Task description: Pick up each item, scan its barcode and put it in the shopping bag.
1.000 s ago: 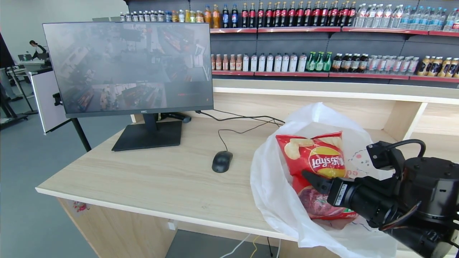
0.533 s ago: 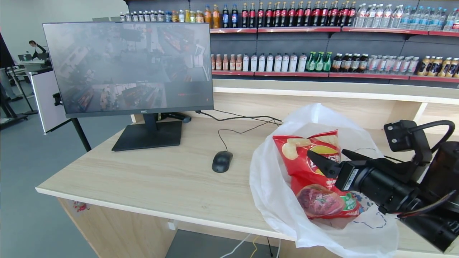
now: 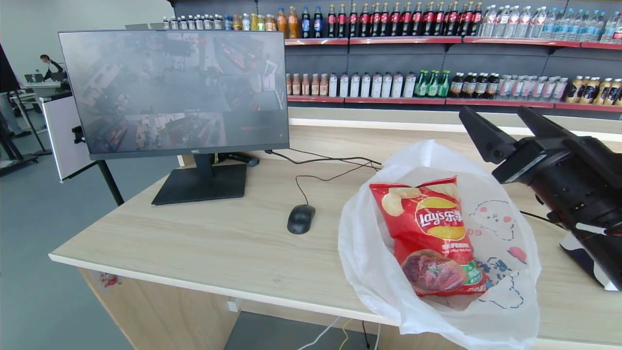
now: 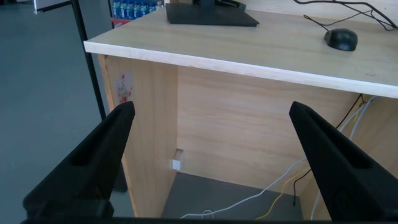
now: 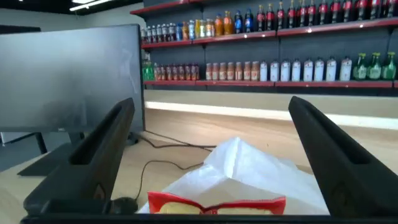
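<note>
In the bag on the counter, 1 red chips packet lies face up. Above the bag's far right edge hangs the right gripper, jaws spread wide, holding nothing. The left gripper, equally spread and empty, sits below counter level, facing the counter's front, well apart from the bag.

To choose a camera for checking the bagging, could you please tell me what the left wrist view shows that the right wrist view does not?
The left wrist view adds the counter's front panel, cables hanging beneath it and the grey floor. The right wrist view adds the chip bag in the white shopping bag, with drink shelves behind. Both take in the wooden countertop and the monitor's stand, framed by an open left hand or right hand.
</note>
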Robot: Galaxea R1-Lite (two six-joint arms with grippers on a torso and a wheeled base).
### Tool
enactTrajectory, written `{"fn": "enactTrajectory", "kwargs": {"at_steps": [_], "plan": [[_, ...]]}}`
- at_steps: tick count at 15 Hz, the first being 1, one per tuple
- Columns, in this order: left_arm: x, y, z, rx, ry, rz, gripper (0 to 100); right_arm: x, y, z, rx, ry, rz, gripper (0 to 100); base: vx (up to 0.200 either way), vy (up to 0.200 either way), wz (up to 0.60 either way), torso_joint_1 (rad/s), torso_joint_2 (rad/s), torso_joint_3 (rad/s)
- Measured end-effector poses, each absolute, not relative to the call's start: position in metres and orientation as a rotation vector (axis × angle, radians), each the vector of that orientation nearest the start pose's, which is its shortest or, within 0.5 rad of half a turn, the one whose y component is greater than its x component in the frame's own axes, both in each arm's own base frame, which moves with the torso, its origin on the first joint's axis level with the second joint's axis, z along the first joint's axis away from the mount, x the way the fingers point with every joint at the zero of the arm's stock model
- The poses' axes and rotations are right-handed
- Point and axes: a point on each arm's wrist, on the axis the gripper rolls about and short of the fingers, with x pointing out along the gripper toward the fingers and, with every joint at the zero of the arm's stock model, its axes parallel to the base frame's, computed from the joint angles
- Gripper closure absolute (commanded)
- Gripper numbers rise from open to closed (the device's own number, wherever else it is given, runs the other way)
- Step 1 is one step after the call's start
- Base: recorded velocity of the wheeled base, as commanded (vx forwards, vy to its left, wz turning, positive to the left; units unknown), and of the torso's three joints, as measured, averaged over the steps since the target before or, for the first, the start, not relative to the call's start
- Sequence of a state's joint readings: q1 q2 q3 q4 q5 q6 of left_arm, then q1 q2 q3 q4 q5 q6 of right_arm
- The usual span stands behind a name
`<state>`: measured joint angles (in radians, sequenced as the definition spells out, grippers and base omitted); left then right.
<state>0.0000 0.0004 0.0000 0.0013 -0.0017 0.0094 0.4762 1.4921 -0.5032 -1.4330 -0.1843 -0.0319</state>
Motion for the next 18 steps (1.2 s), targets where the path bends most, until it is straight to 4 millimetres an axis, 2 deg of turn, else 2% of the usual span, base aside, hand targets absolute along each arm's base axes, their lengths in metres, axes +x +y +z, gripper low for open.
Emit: {"fn": "enactTrajectory", "kwargs": {"at_steps": [1,5,7,11,15,18], "plan": [[-0.023,0.0,0.075,0.009,0.002,-0.002,0,0.205,0.1,0.24,0.103,-0.457,0.284,0,0.0,0.0,0.0,0.0,0.0,0.0],[-0.023,0.0,0.075,0.009,0.002,-0.001,0,0.202,0.1,0.225,0.047,-0.436,0.344,0,0.0,0.0,0.0,0.0,0.0,0.0],[-0.023,0.0,0.075,0.007,0.002,-0.002,0,0.208,0.101,0.228,0.056,-0.459,0.337,0,0.0,0.0,0.0,0.0,0.0,0.0],[-0.023,0.0,0.075,0.006,0.002,-0.001,0,0.214,0.099,0.223,0.071,-0.438,0.323,0,-0.2,0.0,0.0,0.007,0.01,-0.002],[-0.023,0.0,0.075,0.017,0.002,-0.001,0,0.211,0.093,0.214,0.067,-0.412,0.31,0,0.0,0.0,0.0,0.0,0.0,0.0],[-0.023,0.0,0.075,0.017,0.002,-0.002,0,0.209,0.091,0.209,0.061,-0.394,0.304,0,0.0,-0.2,0.0,0.01,0.01,0.001]]}}
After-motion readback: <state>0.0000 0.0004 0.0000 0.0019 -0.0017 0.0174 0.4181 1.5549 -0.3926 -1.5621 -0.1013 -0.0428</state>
